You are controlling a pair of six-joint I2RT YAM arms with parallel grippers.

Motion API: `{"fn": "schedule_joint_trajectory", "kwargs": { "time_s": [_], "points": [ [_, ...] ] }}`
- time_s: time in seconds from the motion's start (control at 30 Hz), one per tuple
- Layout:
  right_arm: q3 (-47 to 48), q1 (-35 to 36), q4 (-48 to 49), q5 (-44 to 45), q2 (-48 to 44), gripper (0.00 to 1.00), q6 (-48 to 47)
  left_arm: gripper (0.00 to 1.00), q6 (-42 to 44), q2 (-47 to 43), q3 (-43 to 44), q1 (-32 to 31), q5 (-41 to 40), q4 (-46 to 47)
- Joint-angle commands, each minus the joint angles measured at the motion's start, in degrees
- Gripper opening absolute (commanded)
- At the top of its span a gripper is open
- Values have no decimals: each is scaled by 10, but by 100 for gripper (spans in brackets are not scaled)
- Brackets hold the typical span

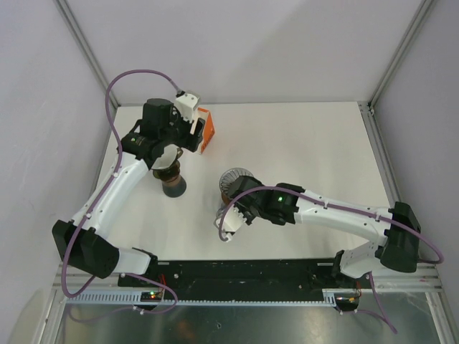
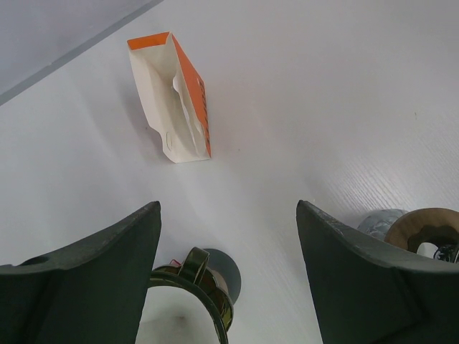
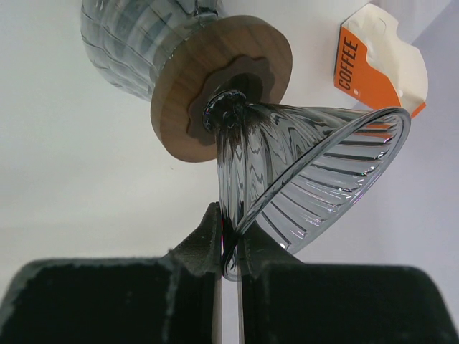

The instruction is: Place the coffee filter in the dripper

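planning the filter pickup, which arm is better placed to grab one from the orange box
Left. The left gripper is open, with the orange filter box just ahead. The right gripper is shut on the rim of the glass dripper.

You were in a robotics lab test cell: a white surface [image 1: 308, 150] boxed in by plain pale panels [image 1: 272, 43] on aluminium struts [image 1: 86, 50], with a left arm [image 1: 118, 186] and a right arm [image 1: 337, 211] bolted to a black rail [image 1: 244, 271] along its near edge, beside a slotted cable duct [image 1: 107, 294].
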Motion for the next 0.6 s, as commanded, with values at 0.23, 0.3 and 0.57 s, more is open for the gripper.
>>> {"fn": "schedule_joint_trajectory", "kwargs": {
  "time_s": [0.23,0.3,0.57],
  "points": [
    [27,7,17,-30,31,0,-16,81,-1,-18,9,6,10,6],
    [27,7,10,-33,36,0,-12,81,-1,-18,10,6,10,6],
    [27,7,-8,-41,53,0,-1,81,-1,-16,9,6,11,6]
  ]
}}
